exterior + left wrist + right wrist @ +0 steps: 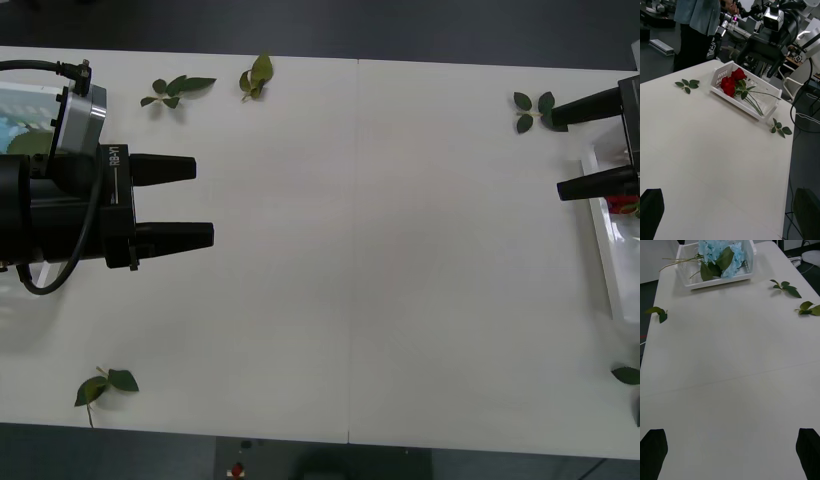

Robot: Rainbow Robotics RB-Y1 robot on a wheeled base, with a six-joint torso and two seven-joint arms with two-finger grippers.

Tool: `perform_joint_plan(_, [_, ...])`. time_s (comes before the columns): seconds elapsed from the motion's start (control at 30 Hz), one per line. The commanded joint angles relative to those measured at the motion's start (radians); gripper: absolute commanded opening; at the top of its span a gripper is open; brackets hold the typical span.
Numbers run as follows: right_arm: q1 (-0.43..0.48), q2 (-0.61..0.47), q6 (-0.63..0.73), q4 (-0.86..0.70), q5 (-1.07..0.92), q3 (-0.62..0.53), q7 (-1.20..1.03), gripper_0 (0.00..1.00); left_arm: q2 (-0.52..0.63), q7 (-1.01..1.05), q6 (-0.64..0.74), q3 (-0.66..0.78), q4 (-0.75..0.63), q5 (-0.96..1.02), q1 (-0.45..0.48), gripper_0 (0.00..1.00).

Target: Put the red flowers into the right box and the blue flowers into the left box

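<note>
Left tool jaws wide, holding nothing, over the counter beside the left box; blue flowers lie in that box. Loose leaf sprigs: two far-left, one near-left, one far-right, one near-right. Counter middle is open. Right tool jaws wide, holding nothing, over the right box; red flowers lie inside.

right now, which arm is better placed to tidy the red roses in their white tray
Right. The right gripper, open, hangs at the rim of the translucent white plastic tray holding the deep-red roses; the left gripper waits across the table.
</note>
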Motion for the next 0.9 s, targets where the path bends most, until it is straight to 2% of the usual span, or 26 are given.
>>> perform_joint_plan(0.03, [-0.004,-0.031,0.002,0.013,-0.008,0.01,0.031,1.0,0.016,-0.031,0.0,-0.003,-0.014,0.009,-0.018,1.0])
perform_joint_plan(0.37, [0.029,-0.029,-0.003,0.016,0.004,0.025,0.031,1.0,0.016,-0.031,0.0,-0.003,-0.014,0.009,-0.018,1.0])
perform_joint_plan(0.9, [0.029,-0.029,-0.004,0.016,0.012,0.025,0.031,1.0,0.016,-0.031,0.0,-0.003,-0.014,0.009,-0.018,1.0])
